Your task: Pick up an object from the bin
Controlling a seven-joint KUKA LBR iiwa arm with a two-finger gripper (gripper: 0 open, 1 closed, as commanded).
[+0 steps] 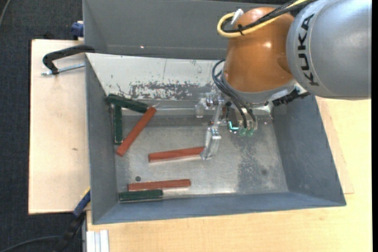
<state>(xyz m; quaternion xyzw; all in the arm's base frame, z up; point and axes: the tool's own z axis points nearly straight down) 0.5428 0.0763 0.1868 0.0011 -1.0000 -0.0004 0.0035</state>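
Observation:
My gripper hangs in the middle of the bin, with one metal finger reaching down to the right end of a reddish-brown flat stick that lies level on the floor. The fingertip stands right at that end; whether it touches the stick I cannot tell. A second reddish-brown stick lies slanted to the left. Near the front wall a third reddish-brown stick lies beside a dark green stick.
Two dark green sticks form a corner at the back left of the bin. The arm and its orange cover fill the bin's back right. Bare floor shows at the front right.

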